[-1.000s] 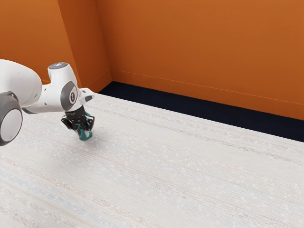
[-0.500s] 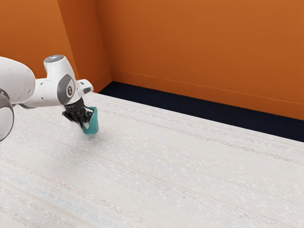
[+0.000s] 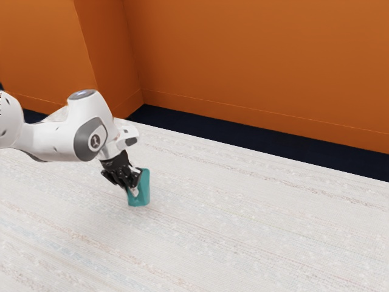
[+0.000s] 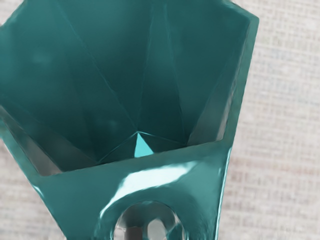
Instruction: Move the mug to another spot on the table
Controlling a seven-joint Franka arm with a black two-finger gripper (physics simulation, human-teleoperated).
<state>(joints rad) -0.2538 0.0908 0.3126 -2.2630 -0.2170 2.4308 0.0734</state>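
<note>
The mug (image 3: 141,188) is teal and angular, tilted slightly, at the exterior view's left part of the table. My black gripper (image 3: 129,182) comes down from the white arm and is shut on the mug's side nearest the arm. Whether the mug's base touches the table or hangs just above it I cannot tell. In the wrist view the teal mug (image 4: 125,85) sits right under my hand; I look into its faceted hollow, with its handle loop (image 4: 145,225) close to the camera.
The pale woven table (image 3: 255,225) stretches wide toward the exterior view's right and front. Orange walls (image 3: 261,55) and a dark floor strip (image 3: 273,143) lie behind the table's far edge.
My arm has carried the mug toward the exterior view's right and nearer the front of the table, first lifting it a little, then bringing it lower.
</note>
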